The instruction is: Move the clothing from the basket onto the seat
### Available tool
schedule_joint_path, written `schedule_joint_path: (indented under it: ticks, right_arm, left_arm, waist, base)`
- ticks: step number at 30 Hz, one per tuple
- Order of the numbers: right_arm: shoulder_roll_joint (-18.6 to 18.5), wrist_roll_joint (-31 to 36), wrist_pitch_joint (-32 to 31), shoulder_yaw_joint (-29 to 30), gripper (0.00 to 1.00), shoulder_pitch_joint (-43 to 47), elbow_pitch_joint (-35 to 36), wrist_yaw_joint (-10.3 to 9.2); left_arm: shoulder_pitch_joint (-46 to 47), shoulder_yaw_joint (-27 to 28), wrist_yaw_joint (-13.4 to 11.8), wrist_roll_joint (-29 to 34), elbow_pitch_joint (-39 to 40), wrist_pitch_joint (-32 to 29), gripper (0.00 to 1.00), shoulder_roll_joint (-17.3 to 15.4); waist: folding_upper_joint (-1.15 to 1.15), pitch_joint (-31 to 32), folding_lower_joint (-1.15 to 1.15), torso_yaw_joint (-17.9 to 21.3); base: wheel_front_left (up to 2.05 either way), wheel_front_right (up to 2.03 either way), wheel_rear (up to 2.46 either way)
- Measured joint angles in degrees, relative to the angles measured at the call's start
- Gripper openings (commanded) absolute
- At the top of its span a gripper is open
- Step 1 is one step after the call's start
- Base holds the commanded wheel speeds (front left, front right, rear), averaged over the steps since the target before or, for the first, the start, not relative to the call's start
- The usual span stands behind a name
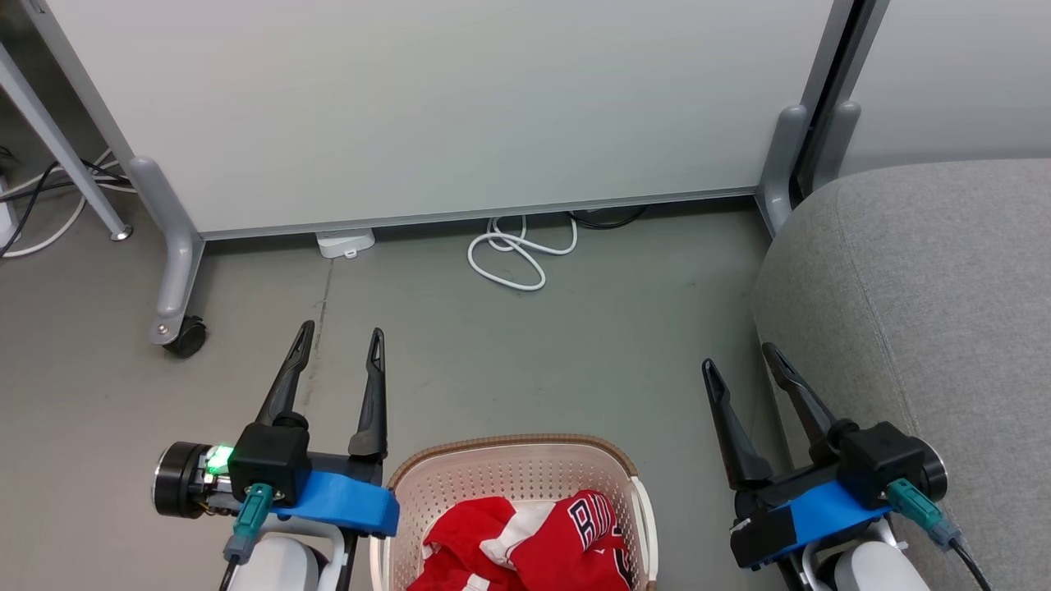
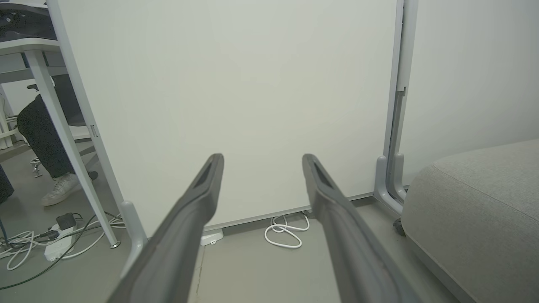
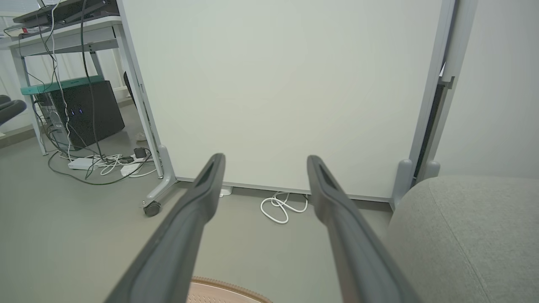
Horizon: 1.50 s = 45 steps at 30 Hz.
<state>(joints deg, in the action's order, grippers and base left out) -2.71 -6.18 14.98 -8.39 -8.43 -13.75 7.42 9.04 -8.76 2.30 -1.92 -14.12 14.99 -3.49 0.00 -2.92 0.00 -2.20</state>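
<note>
The cream-white basket (image 1: 460,484) with a brown rim stands on the floor at the bottom centre of the head view; its rim (image 3: 227,288) also peeks in at the bottom of the right wrist view. Red clothing (image 1: 534,546) lies bunched inside it, a jersey with dark-edged white letters on top. The grey seat (image 1: 928,328) fills the right side, and shows as well in both wrist views (image 2: 476,219) (image 3: 463,235). My left gripper (image 1: 341,336) is open, left of the basket and empty. My right gripper (image 1: 739,357) is open between basket and seat, also empty.
A white partition panel (image 1: 443,107) on castor feet (image 1: 185,336) stands across the back. A coiled white cable (image 1: 517,254) lies on the floor below it. A desk leg (image 1: 61,148) and more cables sit at far left. A person's leg and shoe (image 2: 59,189) show beyond the desk.
</note>
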Motion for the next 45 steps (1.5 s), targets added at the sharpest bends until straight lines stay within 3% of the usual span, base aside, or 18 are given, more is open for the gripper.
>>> schedule_joint_path:
  ticks: [16,28,37,45]
  right_arm:
    - [0.0,-0.1,0.0,-0.2,1.0,-0.2,-0.2,0.0]
    - [0.0,0.0,0.1,-0.1,1.0,-3.3,1.3,0.01]
    - [0.0,0.4,0.1,0.2,1.0,-7.3,3.9,0.02]
    - [-0.1,1.0,0.1,0.5,1.0,-9.9,5.7,0.05]
  left_arm:
    - [0.1,0.3,0.4,-0.1,-0.4,0.0,1.0,0.1]
    - [5.6,-3.0,3.3,1.0,-4.5,0.1,1.0,-1.0]
    - [13.7,-9.1,4.8,1.7,-10.3,0.1,1.0,-3.8]
    - [19.4,-19.3,5.1,0.9,-17.5,0.1,1.0,-6.3]
  waist:
    - [0.0,-0.3,0.0,0.4]
    - [0.0,-4.8,0.0,2.3]
    - [0.0,-12.2,0.0,4.8]
    - [0.0,-19.0,0.01,7.6]
  base:
    - [0.0,0.0,0.0]
    - [0.0,0.0,0.0]
    - [0.0,0.0,0.0]
    - [0.0,0.0,0.0]
